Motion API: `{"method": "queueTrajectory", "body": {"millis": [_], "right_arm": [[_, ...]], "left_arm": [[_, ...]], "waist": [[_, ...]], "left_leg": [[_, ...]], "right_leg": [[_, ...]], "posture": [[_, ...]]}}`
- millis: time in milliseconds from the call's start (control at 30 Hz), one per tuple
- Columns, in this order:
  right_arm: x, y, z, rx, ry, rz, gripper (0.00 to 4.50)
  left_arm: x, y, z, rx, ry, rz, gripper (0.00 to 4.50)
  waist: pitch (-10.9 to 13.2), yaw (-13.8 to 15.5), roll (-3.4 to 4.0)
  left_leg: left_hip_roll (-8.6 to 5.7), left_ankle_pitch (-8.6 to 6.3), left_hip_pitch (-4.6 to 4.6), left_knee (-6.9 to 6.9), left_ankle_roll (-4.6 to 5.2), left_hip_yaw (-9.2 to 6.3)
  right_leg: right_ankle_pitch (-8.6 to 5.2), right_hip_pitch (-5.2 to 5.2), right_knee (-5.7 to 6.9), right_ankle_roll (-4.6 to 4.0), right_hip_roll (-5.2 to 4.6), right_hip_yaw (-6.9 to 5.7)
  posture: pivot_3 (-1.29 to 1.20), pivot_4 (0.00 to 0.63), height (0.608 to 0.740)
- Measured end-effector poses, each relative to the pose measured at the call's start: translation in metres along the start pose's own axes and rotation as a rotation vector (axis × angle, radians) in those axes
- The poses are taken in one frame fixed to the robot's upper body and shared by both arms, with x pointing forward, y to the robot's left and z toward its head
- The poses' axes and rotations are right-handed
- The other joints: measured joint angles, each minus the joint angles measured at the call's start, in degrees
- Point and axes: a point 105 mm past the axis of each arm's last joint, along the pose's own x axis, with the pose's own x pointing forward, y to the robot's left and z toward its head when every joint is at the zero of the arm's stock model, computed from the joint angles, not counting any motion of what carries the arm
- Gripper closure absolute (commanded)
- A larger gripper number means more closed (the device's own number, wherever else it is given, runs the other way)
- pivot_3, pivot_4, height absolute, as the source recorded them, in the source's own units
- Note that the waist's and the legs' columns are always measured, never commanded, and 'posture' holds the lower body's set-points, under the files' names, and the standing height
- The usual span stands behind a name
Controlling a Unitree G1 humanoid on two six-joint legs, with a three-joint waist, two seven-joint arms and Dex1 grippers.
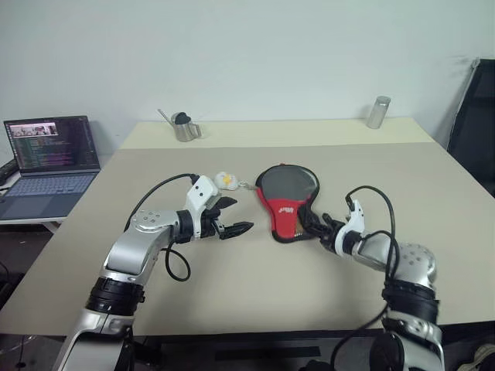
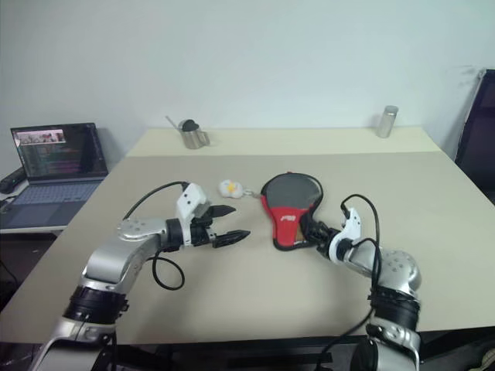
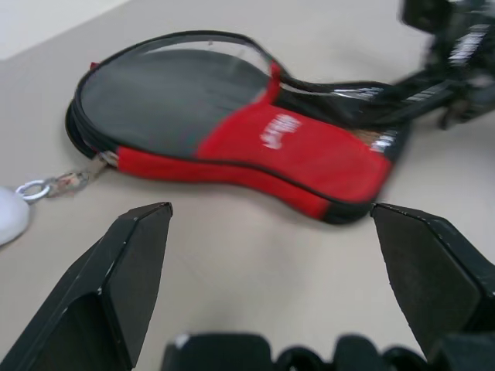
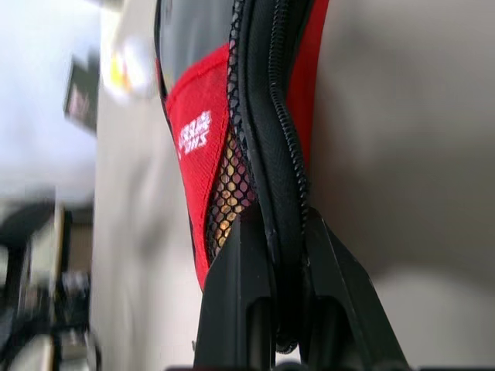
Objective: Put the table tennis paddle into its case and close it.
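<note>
**Mia:** Two pincers are out on the counter (image 1: 232,301). On the left side of the picture, the left pincer (image 1: 233,218) is spread wide and holds nothing. It hangs just above the counter, near the case (image 1: 285,202) but not touching it.

**Tom:** And the case?

**Mia:** It lies flat in the middle of the picture, black on top and red lower down, with a white logo. Its little pale pom-pom (image 1: 225,180) sits just to its left, tied on by a ring.

**Tom:** What about the right side?

**Mia:** The right pincer (image 4: 276,232) is pinched tight on the black zipper edge of the case, at the narrow red end.

**Tom:** Is the paddle in?

**Mia:** I see no paddle lying out, so I think it is inside. I can't tell for sure. The top edge looks a bit lifted, so I think the zipping is left to do.

**Tom:** Count for me?

**Mia:** One case, one pom-pom, two pincers. At the back, one metal pitcher (image 1: 184,127) and one shiny can (image 1: 378,112). One laptop (image 1: 48,158) at the far left.
</note>
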Motion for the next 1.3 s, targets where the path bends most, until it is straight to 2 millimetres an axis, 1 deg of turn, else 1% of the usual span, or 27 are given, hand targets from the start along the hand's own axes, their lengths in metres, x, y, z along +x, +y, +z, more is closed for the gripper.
{"method": "queueTrajectory", "body": {"millis": [33,167,233,333,467,600,733,900,1133,1233,1300], "right_arm": [[-0.006,-0.001,-0.007,-0.008,0.019,0.006,4.48],[-0.026,-0.006,-0.025,-0.025,0.028,0.012,4.48],[-0.046,-0.013,-0.039,-0.034,0.030,0.014,4.48],[-0.067,-0.017,-0.056,-0.038,0.043,0.007,4.48],[-0.080,-0.018,-0.068,-0.006,0.055,-0.024,4.48],[-0.085,-0.011,-0.083,0.048,0.088,-0.034,4.48],[-0.084,-0.007,-0.086,0.073,0.107,-0.043,4.48],[-0.082,0.000,-0.096,0.089,0.138,-0.022,4.48],[-0.079,0.002,-0.102,0.079,0.169,-0.014,4.48],[-0.081,0.001,-0.097,0.031,0.182,-0.027,4.48],[-0.082,-0.001,-0.093,0.018,0.183,-0.035,3.81]], "left_arm": [[0.000,0.001,-0.001,0.002,0.002,-0.003,0.00],[0.010,-0.003,0.002,0.011,-0.010,-0.047,0.00],[0.018,-0.005,0.005,0.015,-0.022,-0.077,0.00],[0.026,-0.006,0.005,0.023,-0.022,-0.107,0.00],[0.034,-0.008,0.008,0.035,-0.034,-0.144,0.00],[0.041,-0.009,0.011,0.040,-0.047,-0.166,0.00],[0.043,-0.009,0.011,0.055,-0.047,-0.173,0.00],[0.043,-0.009,0.009,0.057,-0.038,-0.180,0.00],[0.040,-0.006,0.006,0.062,-0.019,-0.163,0.00],[0.038,-0.004,0.005,0.065,-0.012,-0.153,0.00],[0.037,-0.003,0.004,0.066,-0.008,-0.147,0.00]], "waist": [[0.00,0.01,0.00],[-0.01,0.18,-0.01],[-0.04,0.56,0.01],[-0.05,0.73,0.00],[-0.05,0.68,-0.01],[-0.05,0.59,-0.03],[-0.05,0.01,-0.04],[-0.04,0.03,-0.06],[-0.04,0.06,-0.07],[-0.03,0.10,-0.07],[-0.03,0.16,-0.08]], "left_leg": [[0.02,0.00,0.01,-0.08,-0.01,0.00],[0.05,0.02,0.02,-0.35,-0.03,-0.07],[0.10,0.02,-0.01,-0.47,-0.05,-0.26],[0.08,-0.03,-0.04,-0.47,-0.03,-0.20],[0.10,-0.04,0.00,-0.45,0.00,-0.15],[0.19,-0.06,0.02,-0.43,0.03,-0.14],[0.21,-0.15,0.08,-0.38,0.19,-0.04],[0.31,-0.15,0.06,-0.38,0.19,-0.08],[0.33,-0.15,0.06,-0.36,0.19,-0.09],[0.32,-0.15,0.06,-0.34,0.19,-0.08],[0.33,-0.15,0.06,-0.33,0.19,-0.09]], "right_leg": [[0.00,0.01,-0.10,0.00,0.00,-0.03],[0.00,0.05,-0.37,0.00,0.00,-0.18],[0.00,0.22,-0.73,0.00,0.03,-0.41],[-0.01,0.25,-0.86,0.02,0.01,-0.38],[-0.02,0.28,-0.83,0.04,0.00,-0.37],[-0.03,0.32,-0.80,0.05,0.07,-0.40],[-0.02,0.35,-0.79,0.06,0.14,-0.38],[-0.02,0.36,-0.81,0.06,0.28,-0.37],[-0.02,0.35,-0.81,0.05,0.31,-0.36],[-0.01,0.36,-0.81,0.05,0.31,-0.36],[-0.01,0.37,-0.81,0.05,0.31,-0.36]], "posture": [[0.00,0.150,0.740],[0.00,0.150,0.740],[0.00,0.150,0.740],[0.00,0.150,0.740],[0.00,0.150,0.740],[0.00,0.150,0.740],[0.00,0.150,0.740],[0.00,0.150,0.740],[0.00,0.150,0.740],[0.00,0.150,0.740],[0.00,0.150,0.740]]}}
